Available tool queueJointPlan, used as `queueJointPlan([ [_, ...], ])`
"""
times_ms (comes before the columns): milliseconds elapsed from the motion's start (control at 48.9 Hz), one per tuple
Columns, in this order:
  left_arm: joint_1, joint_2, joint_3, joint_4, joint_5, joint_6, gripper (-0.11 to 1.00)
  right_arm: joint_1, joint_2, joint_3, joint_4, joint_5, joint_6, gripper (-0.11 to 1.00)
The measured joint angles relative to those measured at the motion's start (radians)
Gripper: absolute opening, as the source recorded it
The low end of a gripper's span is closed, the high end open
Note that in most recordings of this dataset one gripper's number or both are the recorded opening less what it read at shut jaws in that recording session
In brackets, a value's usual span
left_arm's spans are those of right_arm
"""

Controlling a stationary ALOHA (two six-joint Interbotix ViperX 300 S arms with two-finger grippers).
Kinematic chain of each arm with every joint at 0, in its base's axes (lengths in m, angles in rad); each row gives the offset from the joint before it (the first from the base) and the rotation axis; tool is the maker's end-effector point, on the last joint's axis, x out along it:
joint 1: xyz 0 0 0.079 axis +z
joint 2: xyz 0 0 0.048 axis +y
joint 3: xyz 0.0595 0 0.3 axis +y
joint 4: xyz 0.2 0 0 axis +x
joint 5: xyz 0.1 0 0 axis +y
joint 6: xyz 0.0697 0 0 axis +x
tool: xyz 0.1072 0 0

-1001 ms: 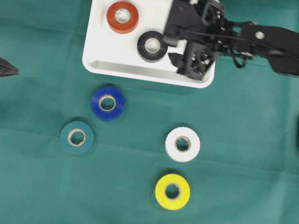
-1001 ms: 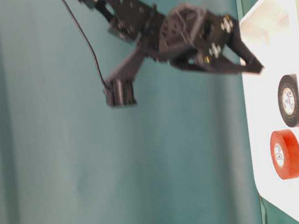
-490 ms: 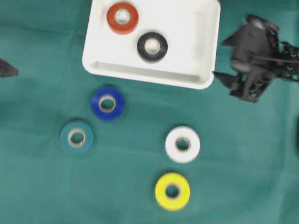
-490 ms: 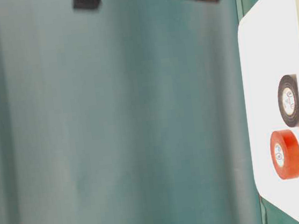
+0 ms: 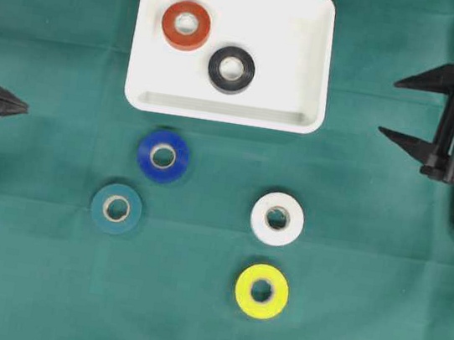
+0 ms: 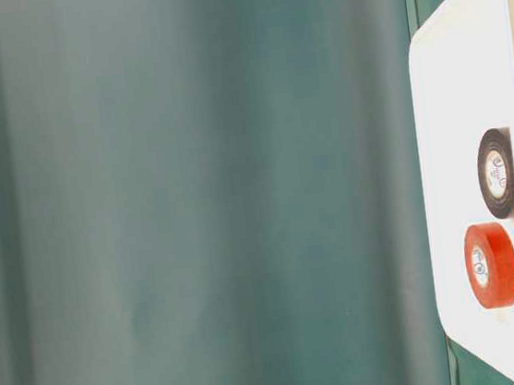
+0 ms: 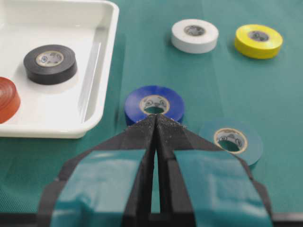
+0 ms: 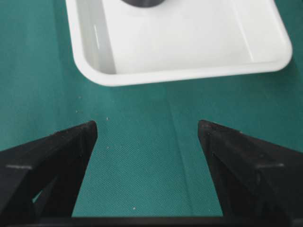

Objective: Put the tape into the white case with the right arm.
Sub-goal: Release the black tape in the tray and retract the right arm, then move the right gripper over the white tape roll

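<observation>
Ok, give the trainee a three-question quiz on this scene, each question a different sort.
1. True or false: the black tape lies inside the white case.
2. How many tape rolls lie on the green cloth outside the case?
3. The right gripper is: A) shut on the yellow tape; B) open and empty; C) inside the case.

Key: 1 true; 2 four; 3 B.

A shallow white case (image 5: 310,63) with rounded corners lies flat at the far middle of a green cloth. Inside lie a red tape roll (image 5: 186,26) at far left and a black tape roll (image 5: 231,70) beside it. Nearer, on the cloth, lie blue (image 5: 163,157), teal (image 5: 116,208), white (image 5: 277,218) and yellow (image 5: 261,291) rolls, all flat.
</observation>
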State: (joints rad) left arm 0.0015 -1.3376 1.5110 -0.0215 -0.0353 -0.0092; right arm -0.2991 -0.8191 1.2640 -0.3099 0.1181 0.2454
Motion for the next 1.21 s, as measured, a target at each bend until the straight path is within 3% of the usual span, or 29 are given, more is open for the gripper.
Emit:
queueJointPlan([
  [204, -0.002, 0.0, 0.0, 0.0, 0.003, 0.0, 0.0, 0.008, 0.002, 0.014, 0.003, -0.005, 0.002, 0.59],
  [347, 0.0, 0.0, 0.0, 0.0, 0.003, 0.0, 0.0, 0.057, 0.014, 0.029, 0.005, -0.011, 0.002, 0.59],
  [797, 0.0, 0.0, 0.0, 0.0, 0.005, 0.002, 0.0, 0.345, 0.017, 0.051, 0.008, -0.046, 0.003, 0.59],
  [1206, 0.0, 0.0, 0.0, 0.0, 0.005, 0.0, 0.0, 0.36, 0.084, 0.044, 0.008, -0.074, 0.003, 0.58],
])
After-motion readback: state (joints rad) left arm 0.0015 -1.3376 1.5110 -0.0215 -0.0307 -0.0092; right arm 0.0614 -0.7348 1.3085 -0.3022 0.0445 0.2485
